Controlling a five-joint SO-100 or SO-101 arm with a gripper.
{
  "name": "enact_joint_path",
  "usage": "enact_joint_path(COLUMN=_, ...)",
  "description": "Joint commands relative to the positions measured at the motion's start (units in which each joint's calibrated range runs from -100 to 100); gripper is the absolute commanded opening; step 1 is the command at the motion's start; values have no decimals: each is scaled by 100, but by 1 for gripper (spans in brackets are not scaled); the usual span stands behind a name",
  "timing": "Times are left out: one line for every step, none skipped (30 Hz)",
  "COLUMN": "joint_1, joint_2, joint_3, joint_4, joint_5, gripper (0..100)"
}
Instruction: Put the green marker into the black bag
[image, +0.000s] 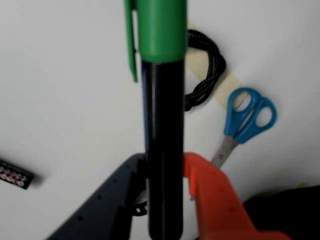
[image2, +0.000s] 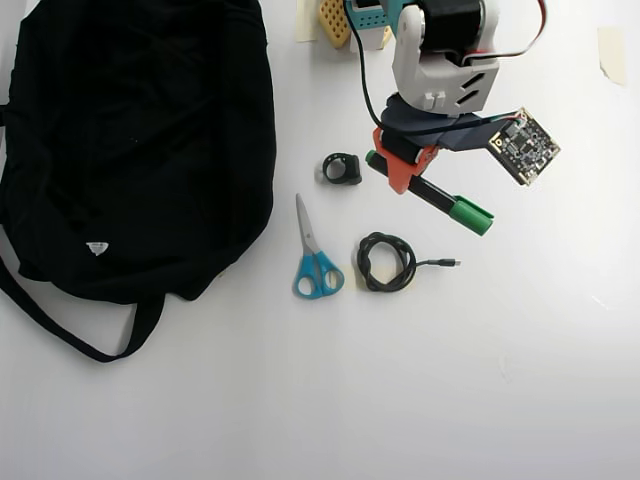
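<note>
The green marker (image: 162, 125), with a black barrel and a bright green cap, is clamped between my dark blue finger (image: 125, 175) and my orange finger (image: 205, 185). My gripper (image: 165, 162) is shut on its barrel and holds it above the white table. In the overhead view the gripper (image2: 400, 165) holds the marker (image2: 455, 207) slanted, with the cap pointing down-right. The black bag (image2: 140, 140) lies flat at the far left, well apart from the gripper, with its strap (image2: 60, 325) trailing below it.
Blue-handled scissors (image2: 315, 262) and a coiled black cable (image2: 386, 262) lie below the gripper; both show in the wrist view (image: 245, 120) (image: 207, 70). A small black ring-shaped part (image2: 342, 168) sits left of the gripper. A small black item with coloured dots (image: 15, 174) lies at the wrist view's left.
</note>
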Motion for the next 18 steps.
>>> enact_joint_path(joint_1=127, joint_2=-378, joint_3=-367, joint_4=86, joint_5=-269, gripper=2)
enact_joint_path(joint_1=135, joint_2=-420, joint_3=-448, joint_4=86, joint_5=-322, gripper=2)
enact_joint_path(joint_1=142, joint_2=-478, joint_3=-493, joint_4=86, joint_5=-353, gripper=2)
enact_joint_path(joint_1=142, joint_2=-536, joint_3=-538, joint_4=86, joint_5=-374, gripper=2)
enact_joint_path(joint_1=150, joint_2=-594, joint_3=-592, joint_4=86, joint_5=-406, gripper=2)
enact_joint_path(joint_1=165, joint_2=-660, joint_3=-628, joint_4=86, joint_5=-432, gripper=2)
enact_joint_path(joint_1=210, joint_2=-710, joint_3=-673, joint_4=86, joint_5=-490, gripper=2)
enact_joint_path(joint_1=247, joint_2=-752, joint_3=-682, joint_4=86, joint_5=-579, gripper=2)
enact_joint_path(joint_1=277, joint_2=-793, joint_3=-682, joint_4=86, joint_5=-684, gripper=2)
enact_joint_path(joint_1=307, joint_2=-835, joint_3=-682, joint_4=86, joint_5=-783, gripper=2)
enact_joint_path(joint_1=329, joint_2=-884, joint_3=-673, joint_4=86, joint_5=-888, gripper=2)
enact_joint_path(joint_1=367, joint_2=-942, joint_3=-664, joint_4=86, joint_5=-1004, gripper=2)
enact_joint_path(joint_1=404, joint_2=-1001, joint_3=-655, joint_4=86, joint_5=-1114, gripper=2)
enact_joint_path(joint_1=434, joint_2=-1067, joint_3=-637, joint_4=86, joint_5=-1208, gripper=2)
enact_joint_path(joint_1=479, joint_2=-1125, joint_3=-628, joint_4=86, joint_5=-1297, gripper=2)
enact_joint_path(joint_1=531, joint_2=-1175, joint_3=-619, joint_4=86, joint_5=-1392, gripper=2)
enact_joint_path(joint_1=584, joint_2=-1225, joint_3=-619, joint_4=86, joint_5=-1470, gripper=2)
enact_joint_path(joint_1=644, joint_2=-1283, joint_3=-619, joint_4=86, joint_5=-1554, gripper=2)
